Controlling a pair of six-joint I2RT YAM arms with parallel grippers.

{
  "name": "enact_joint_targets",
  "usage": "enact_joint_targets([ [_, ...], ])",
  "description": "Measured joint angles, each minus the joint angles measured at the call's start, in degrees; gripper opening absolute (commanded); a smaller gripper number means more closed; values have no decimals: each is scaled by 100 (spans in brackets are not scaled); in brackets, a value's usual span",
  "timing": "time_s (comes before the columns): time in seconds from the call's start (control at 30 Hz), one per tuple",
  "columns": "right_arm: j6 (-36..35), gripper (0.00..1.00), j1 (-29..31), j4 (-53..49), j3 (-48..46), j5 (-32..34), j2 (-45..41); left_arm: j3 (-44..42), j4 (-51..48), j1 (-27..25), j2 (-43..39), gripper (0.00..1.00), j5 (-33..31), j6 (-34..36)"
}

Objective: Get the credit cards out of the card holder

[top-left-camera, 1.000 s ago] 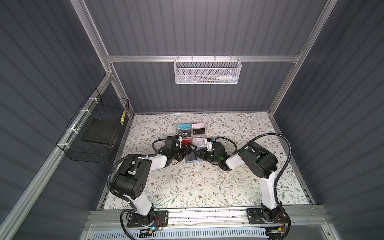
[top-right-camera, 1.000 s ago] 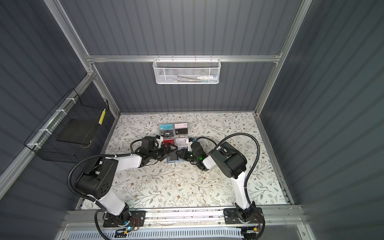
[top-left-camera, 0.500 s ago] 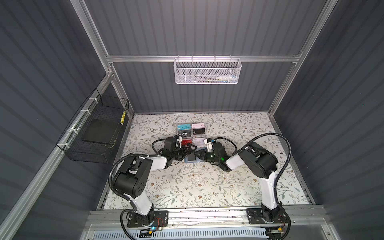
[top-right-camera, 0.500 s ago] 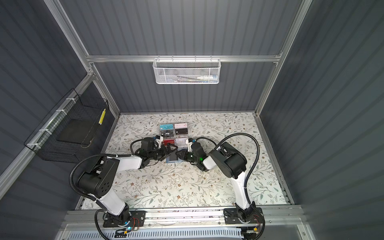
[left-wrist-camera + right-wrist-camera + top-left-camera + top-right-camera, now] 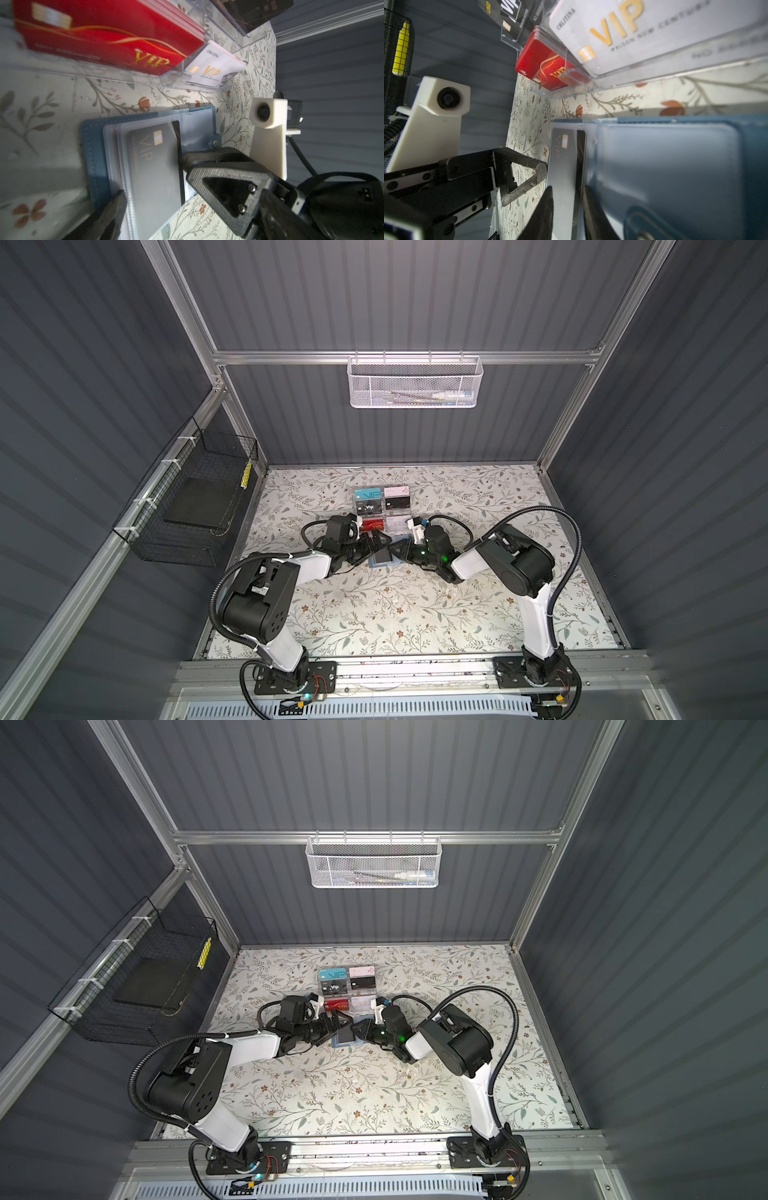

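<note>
Partly out of its clear sleeve (image 5: pixel 111 145), the black card (image 5: pixel 153 166) lies in the open holder (image 5: pixel 93 145) on the table (image 5: pixel 41 104), with the right gripper (image 5: pixel 568 188) straddling its bare edge. Opposite, the left gripper (image 5: pixel 379 546) gapes wide. Just behind, a rack (image 5: pixel 239 39) holds red cards (image 5: pixel 104 31) and a white card (image 5: pixel 214 66).

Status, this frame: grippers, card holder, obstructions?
Left gripper open at card holder. Right gripper at black VIP card's edge, not gripping. Card mostly in its sleeve. Acrylic rack close behind, not touching.
</note>
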Motion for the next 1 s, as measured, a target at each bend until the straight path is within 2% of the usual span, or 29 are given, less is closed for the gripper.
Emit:
enact_joint_targets([
  [1.0, 289, 26, 0, 629, -15, -131, 203, -144, 463, 74, 122, 100, 20, -2],
])
